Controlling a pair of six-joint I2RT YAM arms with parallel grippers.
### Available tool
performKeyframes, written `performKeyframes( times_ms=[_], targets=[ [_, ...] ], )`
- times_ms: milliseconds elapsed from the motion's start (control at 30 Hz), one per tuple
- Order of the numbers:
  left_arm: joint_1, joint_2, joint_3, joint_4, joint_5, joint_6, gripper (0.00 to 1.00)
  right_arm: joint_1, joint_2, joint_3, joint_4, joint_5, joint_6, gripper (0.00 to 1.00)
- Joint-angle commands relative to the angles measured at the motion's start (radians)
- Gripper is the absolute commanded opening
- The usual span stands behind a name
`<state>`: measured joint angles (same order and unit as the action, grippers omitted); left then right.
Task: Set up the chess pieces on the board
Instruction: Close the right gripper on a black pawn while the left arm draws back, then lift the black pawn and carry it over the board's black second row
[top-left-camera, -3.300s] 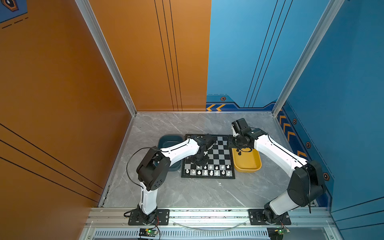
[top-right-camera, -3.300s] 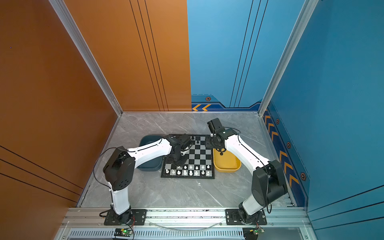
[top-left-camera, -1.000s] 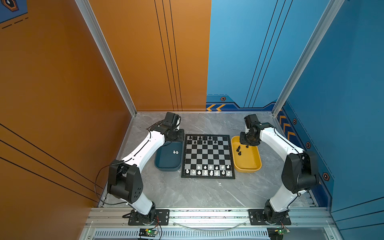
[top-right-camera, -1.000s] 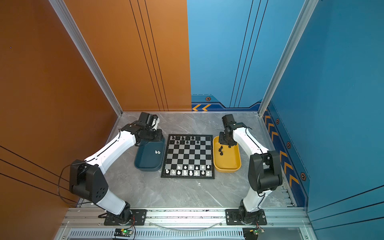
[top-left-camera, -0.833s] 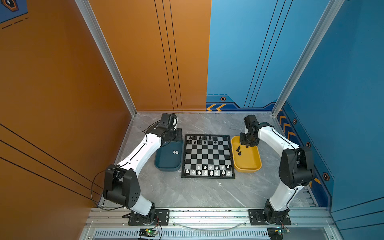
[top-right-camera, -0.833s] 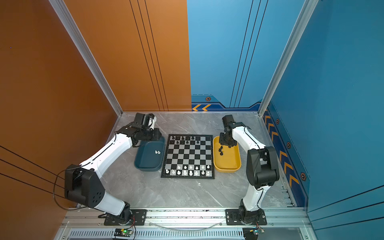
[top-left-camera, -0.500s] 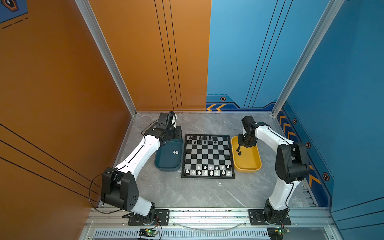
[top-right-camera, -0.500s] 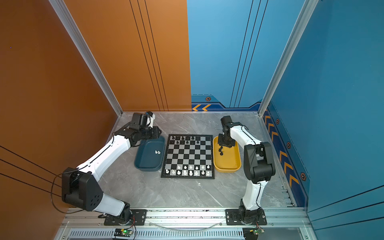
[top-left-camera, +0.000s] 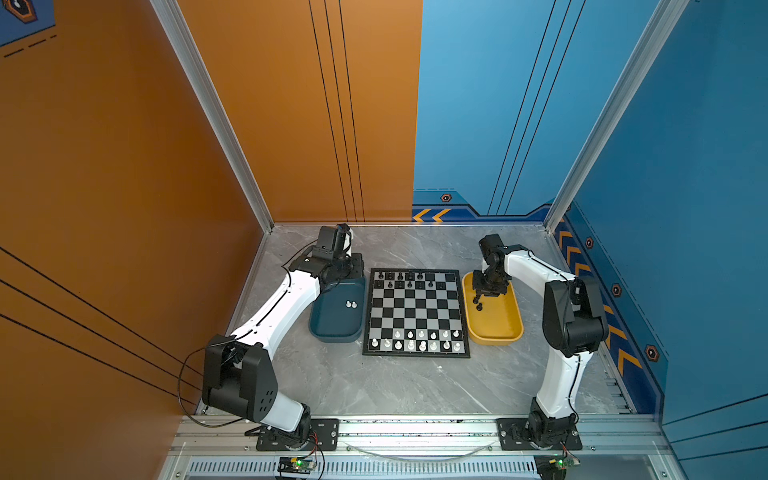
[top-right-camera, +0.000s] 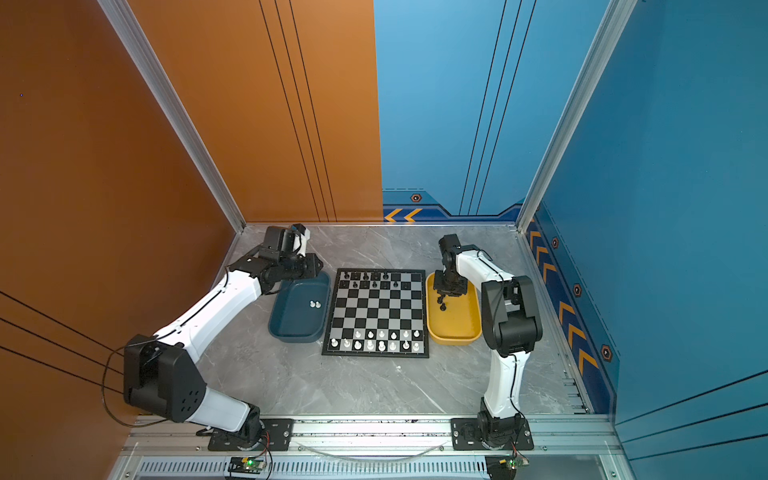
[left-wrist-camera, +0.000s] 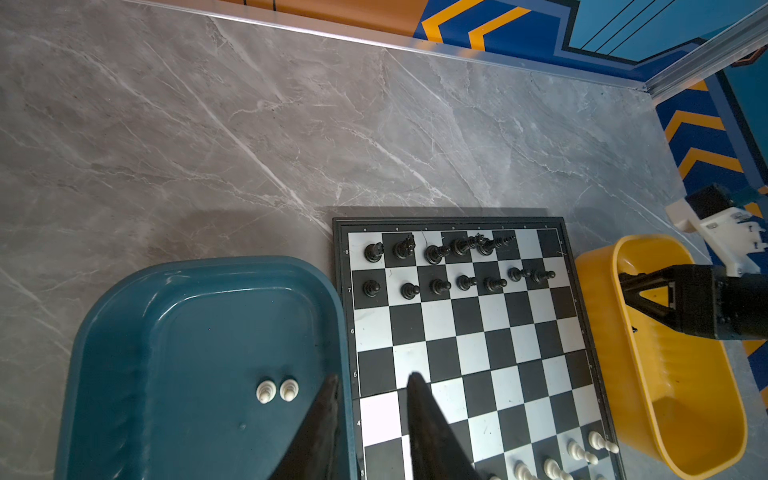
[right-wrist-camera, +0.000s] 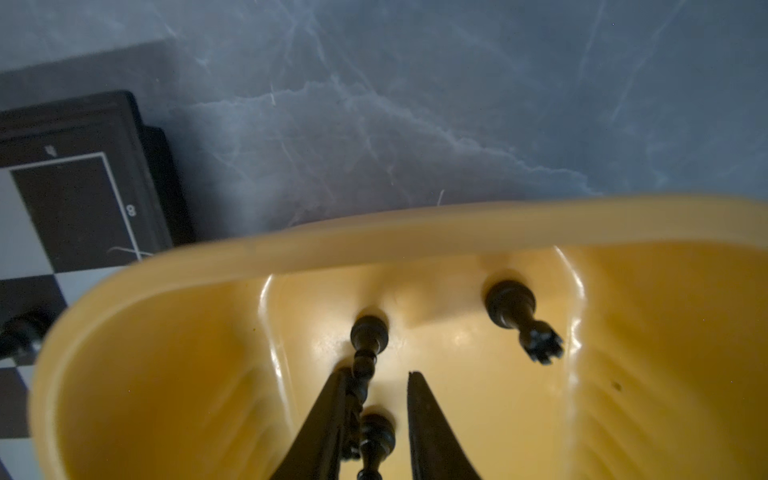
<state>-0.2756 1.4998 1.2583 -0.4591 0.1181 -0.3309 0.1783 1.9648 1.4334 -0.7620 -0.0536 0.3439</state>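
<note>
Left of the board (top-left-camera: 415, 316): left gripper (left-wrist-camera: 372, 376), held above the line where the board's left edge meets the dark blue tray (top-left-camera: 332, 330); jaws narrowly parted, nothing between them.

Dark blue tray: just beside the board's left edge. Contains two white pawns (left-wrist-camera: 277, 390), upright, side by side, toward the board-side wall.

On the board: black pieces (top-left-camera: 409, 280) in the two far rows; white pieces (top-left-camera: 419, 340) in the two near rows; middle rows plain squares.

Right of the board: yellow tray (top-left-camera: 496, 330), just beside the frame.

Right gripper (right-wrist-camera: 377, 372): lowered into the tray's far end, jaws narrow around a black pawn (right-wrist-camera: 376, 434); one finger against it, yellow showing beside the other, no firm grip visible.

Beyond it, a second black piece (right-wrist-camera: 369, 332) and a crowned black piece (right-wrist-camera: 519, 316), both standing upright.
</note>
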Motion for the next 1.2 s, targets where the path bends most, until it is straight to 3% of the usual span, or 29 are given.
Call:
performKeyframes(
  times_ms=[0,667,900,1167],
  targets=[
    [0.007,-0.020,-0.014,0.016,0.017,-0.008,0.30,-0.002,0.016,0.028,0.013,-0.014,0.001,0.28],
    [0.003,-0.009,-0.010,0.014,0.028,-0.007,0.30,-0.003,0.046,0.041,0.018,-0.032,0.003,0.21],
    [0.001,-0.005,-0.007,0.015,0.030,-0.008,0.30,-0.003,0.049,0.041,0.019,-0.031,0.006,0.16],
    [-0.001,-0.006,-0.009,0.014,0.031,-0.008,0.30,-0.003,0.046,0.042,0.017,-0.030,0.007,0.03]
  ],
)
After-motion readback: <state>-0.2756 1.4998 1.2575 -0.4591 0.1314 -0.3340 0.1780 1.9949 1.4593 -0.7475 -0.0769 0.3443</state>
